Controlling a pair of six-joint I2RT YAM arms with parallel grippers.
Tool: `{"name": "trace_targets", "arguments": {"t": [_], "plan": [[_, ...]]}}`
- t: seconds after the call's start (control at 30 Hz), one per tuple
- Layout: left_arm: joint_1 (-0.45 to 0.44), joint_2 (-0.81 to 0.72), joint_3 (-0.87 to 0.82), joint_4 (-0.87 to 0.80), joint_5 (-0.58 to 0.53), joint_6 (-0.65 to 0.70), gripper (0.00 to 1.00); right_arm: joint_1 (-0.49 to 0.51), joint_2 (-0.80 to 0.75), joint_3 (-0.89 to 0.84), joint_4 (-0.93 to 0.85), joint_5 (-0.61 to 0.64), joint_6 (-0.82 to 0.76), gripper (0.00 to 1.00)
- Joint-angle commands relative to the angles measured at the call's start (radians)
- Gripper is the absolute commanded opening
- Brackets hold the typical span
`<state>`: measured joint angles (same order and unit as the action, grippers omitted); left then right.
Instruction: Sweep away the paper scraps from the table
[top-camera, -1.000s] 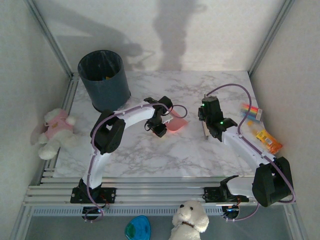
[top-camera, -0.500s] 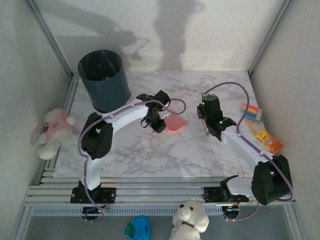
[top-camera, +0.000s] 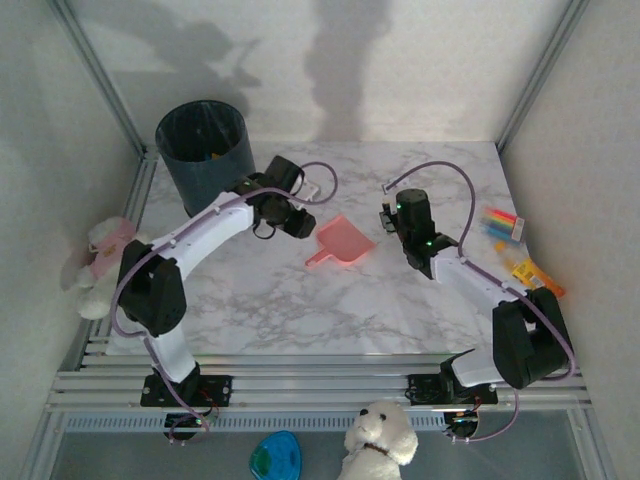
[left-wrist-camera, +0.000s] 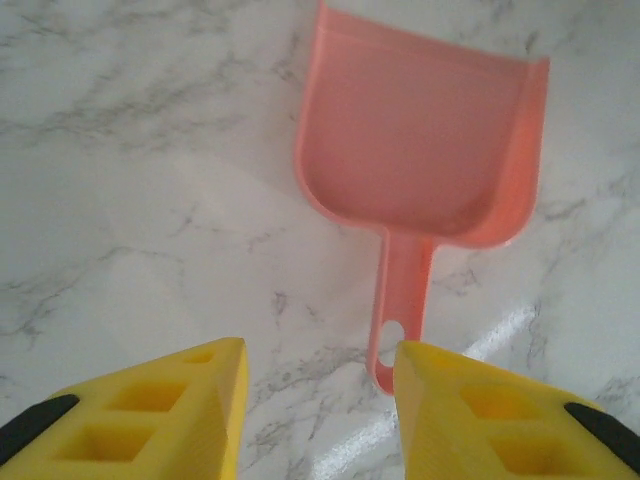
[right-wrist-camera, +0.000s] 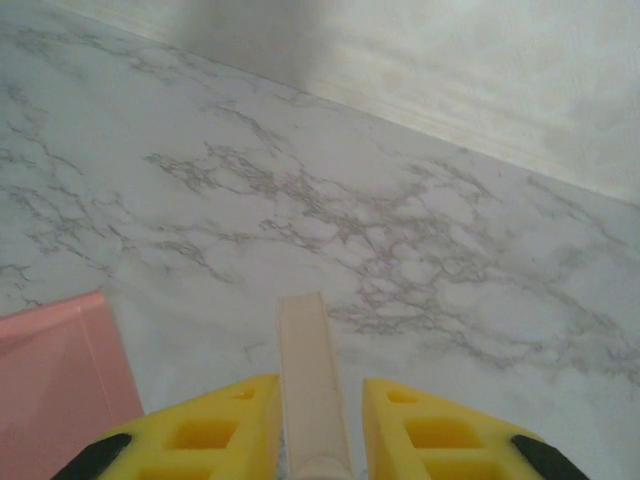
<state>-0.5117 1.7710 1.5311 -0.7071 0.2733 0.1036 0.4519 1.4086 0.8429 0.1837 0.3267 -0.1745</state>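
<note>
The dustpan (left-wrist-camera: 420, 140) lies empty mid-table (top-camera: 300, 300), left pincer (left-wrist-camera: 318, 360) part-open and empty by its handle, right pincer (right-wrist-camera: 320, 383) clamped on the brush (right-wrist-camera: 308, 345) — sweeping looks done, yellow scraps (top-camera: 212, 155) sitting in the far-left bin (top-camera: 215, 192).

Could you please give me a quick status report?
Left gripper open. Right gripper shut on pale handle. Pink dustpan empty, flat on table. Striped packet, orange packet far right.

Found left arm (top-camera: 205, 225) stretched forward and rightward from an elbow set far left, wrist turned down; jaws parted, nothing between the yellow fingers (left-wrist-camera: 160, 410). Found right arm (top-camera: 470, 285) bent at its elbow on the right, forearm angled forward-left; jaws clamped on a pale bar (right-wrist-camera: 312, 370).
</note>
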Motion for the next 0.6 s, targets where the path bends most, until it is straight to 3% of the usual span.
{"name": "trace_targets", "arguments": {"t": [0.0, 0.23, 0.57], "plan": [[0.046, -0.058, -0.021, 0.064, 0.055, -0.083, 0.41, 0.027, 0.026, -0.021, 0.137, -0.009, -0.087, 0.00], [0.127, -0.152, -0.084, 0.095, 0.072, -0.158, 0.41, 0.086, 0.077, -0.044, 0.224, 0.021, -0.198, 0.00], [0.174, -0.296, -0.246, 0.199, 0.129, -0.127, 0.41, 0.171, 0.164, -0.038, 0.312, 0.136, -0.285, 0.00]]}}
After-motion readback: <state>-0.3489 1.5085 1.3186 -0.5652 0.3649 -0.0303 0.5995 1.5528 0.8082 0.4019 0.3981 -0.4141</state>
